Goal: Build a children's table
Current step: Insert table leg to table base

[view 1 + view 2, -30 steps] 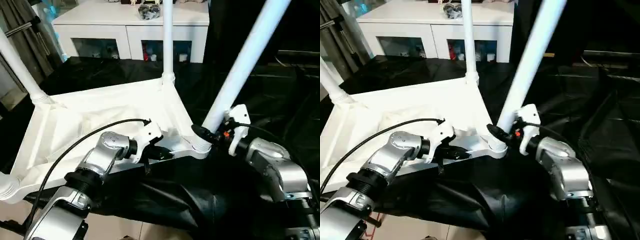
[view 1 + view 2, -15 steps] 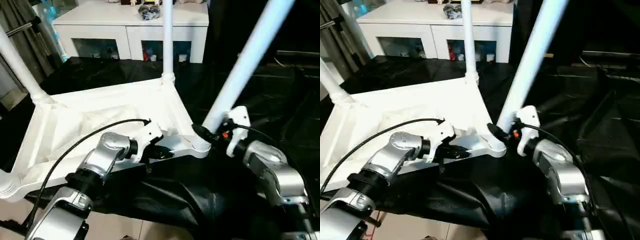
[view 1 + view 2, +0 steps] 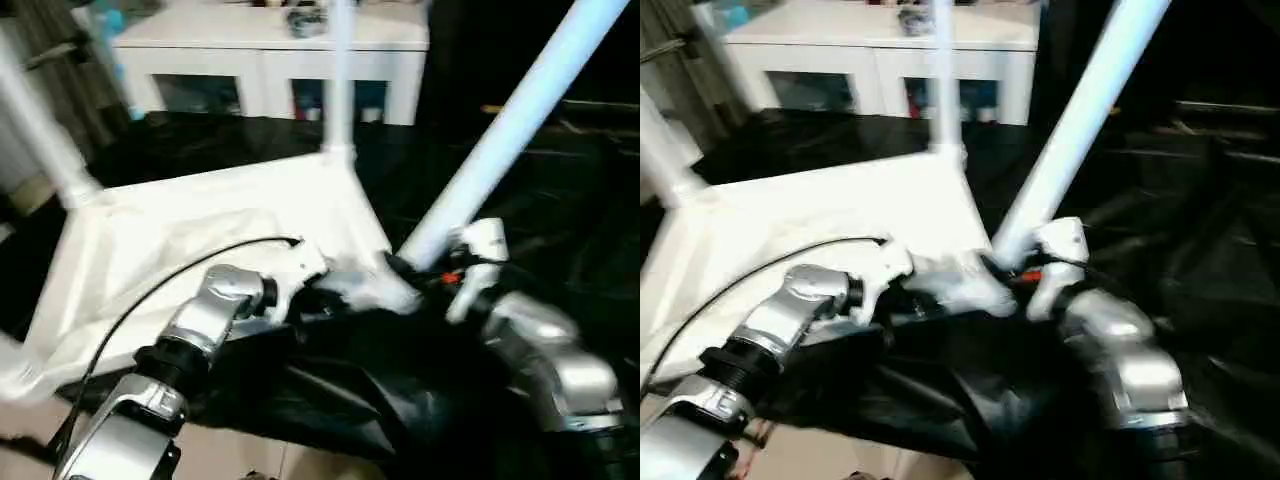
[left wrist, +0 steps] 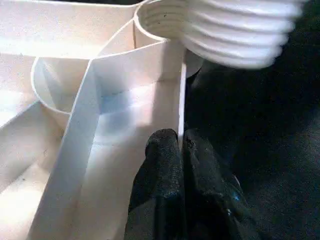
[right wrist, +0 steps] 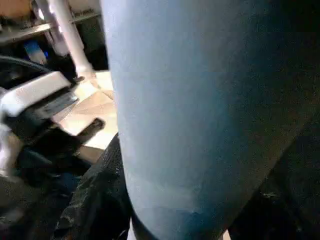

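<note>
- Right now the upturned white tabletop (image 3: 200,225) lies ribbed side up on a black cloth (image 3: 380,400), with a white cabinet (image 3: 270,60) standing behind it.
- Three legs are standing in their corner sockets: one at the far corner (image 3: 338,80), one at the far left (image 3: 35,125), and a third at the near left, barely visible at the edge.
- Nearest the robot's right side, the fourth leg (image 3: 510,125) leans steeply away to the right, its foot at the near right socket (image 3: 395,292).
- The left gripper (image 4: 179,145) has its jaws clenched on a thin upright rib of the tabletop's rim, just beside that socket.
- The right gripper (image 3: 415,270) has its jaws clamped around the bottom of the leaning leg, right above the socket.
- A black cable (image 3: 180,275) loops over the silver left forearm (image 3: 190,335).
</note>
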